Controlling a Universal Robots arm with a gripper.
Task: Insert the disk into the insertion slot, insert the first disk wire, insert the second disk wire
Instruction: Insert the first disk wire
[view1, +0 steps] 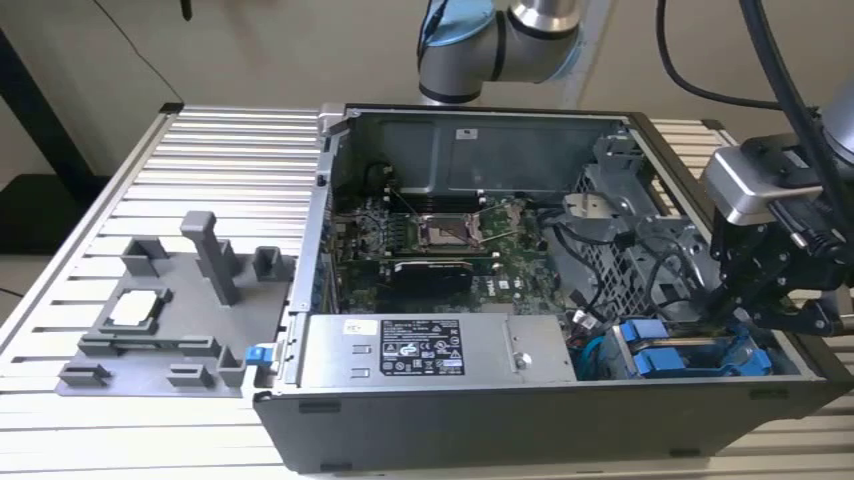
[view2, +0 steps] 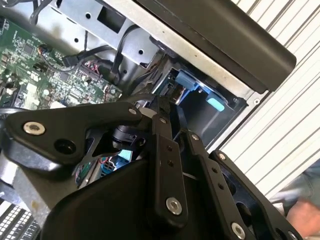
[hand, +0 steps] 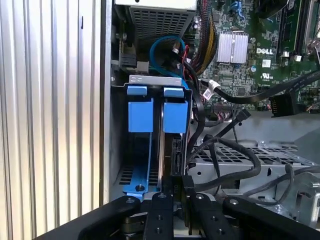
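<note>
At the corner of the open computer case (view1: 534, 425) on the exterior view's right: one black gripper (view1: 781, 305), lowered beside the insertion slot (hand: 155, 79). It is nearly together, most likely clamped on the disk's near end. Item: the disk (hand: 175, 116), seated upright on edge in the slot with its blue end tab toward the power supply (view1: 427, 350); in the first wrist view the gripper (hand: 177, 180) sits in line with its near end. Item: a second blue-tabbed drive frame (hand: 140, 114), just beside the disk on the side toward the case wall. Item: black cables (hand: 235, 150), looped over the perforated cage (hand: 245, 159) next to the slot. Item: motherboard (view1: 441, 225), mid-case. Item: grey fixture tray (view1: 174, 335), on the slatted table (view1: 214, 170), right beside the case on the exterior view's left.
</note>
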